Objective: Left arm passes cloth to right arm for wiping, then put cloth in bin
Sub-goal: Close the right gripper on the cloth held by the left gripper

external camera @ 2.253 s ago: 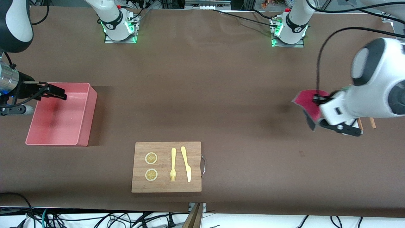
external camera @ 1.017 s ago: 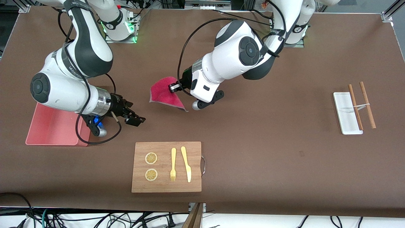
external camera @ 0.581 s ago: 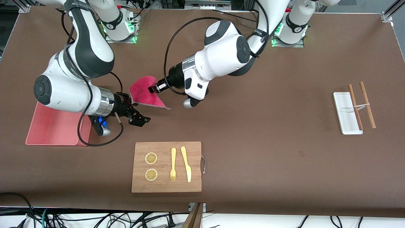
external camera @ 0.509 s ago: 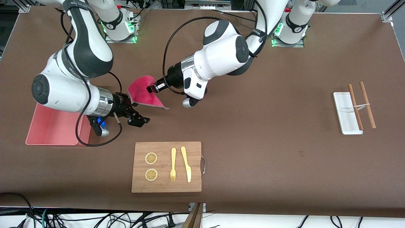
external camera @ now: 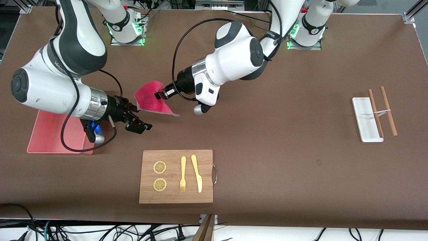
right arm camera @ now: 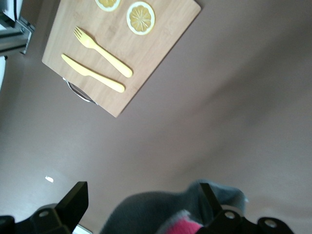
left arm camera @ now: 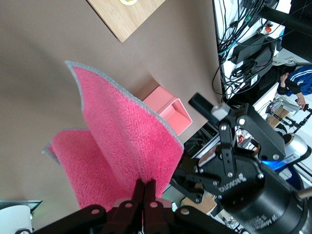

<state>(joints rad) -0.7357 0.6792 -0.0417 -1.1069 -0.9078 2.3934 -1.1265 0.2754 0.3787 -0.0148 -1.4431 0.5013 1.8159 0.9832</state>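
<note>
1. We've got the cloth (external camera: 152, 98) up in the air btwn the two arms, over bare table near the bin (external camera: 50, 135). Magenta fuzzy face, grey edging, folded and drooping from one pinched spot.
2. Left gripper (external camera: 160, 94) is clamped tight on the cloth.
3. Right gripper (external camera: 135, 117) has its fingers spread wide, and the cloth's free edge sits btwn them, not grabbed yet.
4. So imo handover's mid-way; the wiping and the bin drop are both left.
</note>
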